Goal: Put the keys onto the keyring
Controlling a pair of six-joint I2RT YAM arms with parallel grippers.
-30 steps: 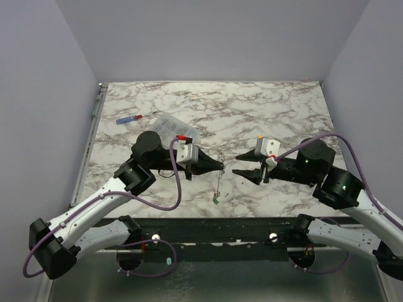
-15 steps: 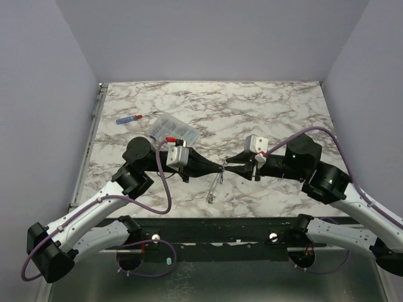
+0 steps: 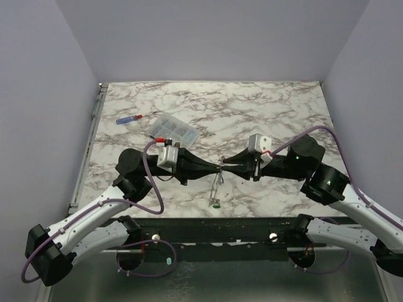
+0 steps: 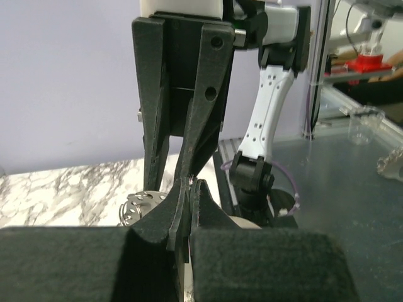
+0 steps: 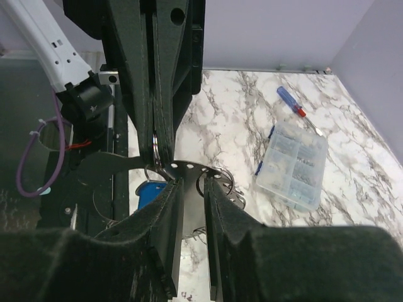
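Observation:
In the top view my left gripper [image 3: 216,168] is shut on the top of the keyring [image 3: 217,185], a thin wire loop hanging down with a green key [image 3: 215,204] at its bottom. The left wrist view shows the thin wire pinched between my left gripper's [image 4: 189,184] jaws. My right gripper [image 3: 227,167] meets it tip to tip. In the right wrist view the right gripper [image 5: 192,184] has a narrow gap between its jaws, just over a perforated metal disc [image 5: 189,168] and small wire rings [image 5: 217,182]. A blue key head [image 5: 149,192] hangs behind them.
A clear compartment box [image 3: 173,129] and a red-and-blue screwdriver [image 3: 132,117] lie on the marble table [image 3: 271,113] at the back left. The box [image 5: 293,165] and screwdriver [image 5: 292,104] also show in the right wrist view. A metal rail runs along the table's near edge.
The right gripper has come in from the right and narrowed its jaws until its tips meet the left gripper's. The left gripper has held the ring throughout and shifted slightly.

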